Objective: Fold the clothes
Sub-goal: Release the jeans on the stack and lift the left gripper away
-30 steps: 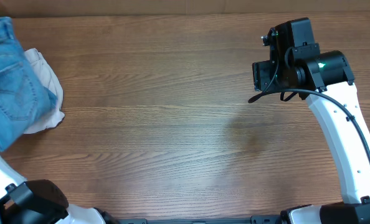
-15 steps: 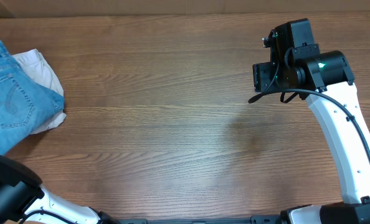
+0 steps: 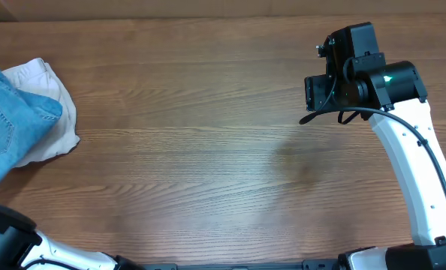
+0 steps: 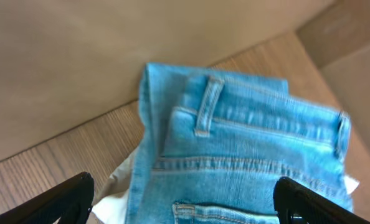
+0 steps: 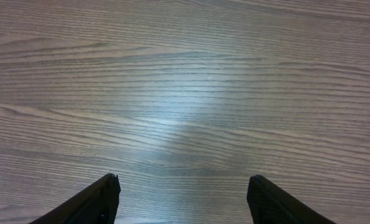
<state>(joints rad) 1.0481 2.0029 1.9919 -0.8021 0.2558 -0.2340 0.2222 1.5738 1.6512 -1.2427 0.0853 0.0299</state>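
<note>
The clothes, folded light blue denim jeans (image 3: 1, 127), lie at the table's far left edge, partly cut off by the overhead view. They overlap a white garment (image 3: 54, 112). The left wrist view looks down on the jeans (image 4: 247, 143), showing waistband, a belt loop and a pocket top. My left gripper (image 4: 185, 202) hovers over them, open, its fingers (image 4: 66, 199) wide apart and holding nothing. My right gripper (image 3: 322, 88) hangs at the upper right, far from the jeans. In its wrist view the right gripper (image 5: 182, 199) is open over bare wood.
A beige wall (image 4: 79, 62) rises just behind the jeans at the table's back edge. The white garment (image 4: 113, 193) pokes out under the jeans' right side. Part of the left arm (image 3: 5, 240) fills the bottom left corner. The wooden table (image 3: 208, 150) stretches between the arms.
The jeans have slid left, further out of the overhead view, uncovering more of the white garment. The left arm's dark link has shifted in the bottom left corner. The right arm is unmoved.
</note>
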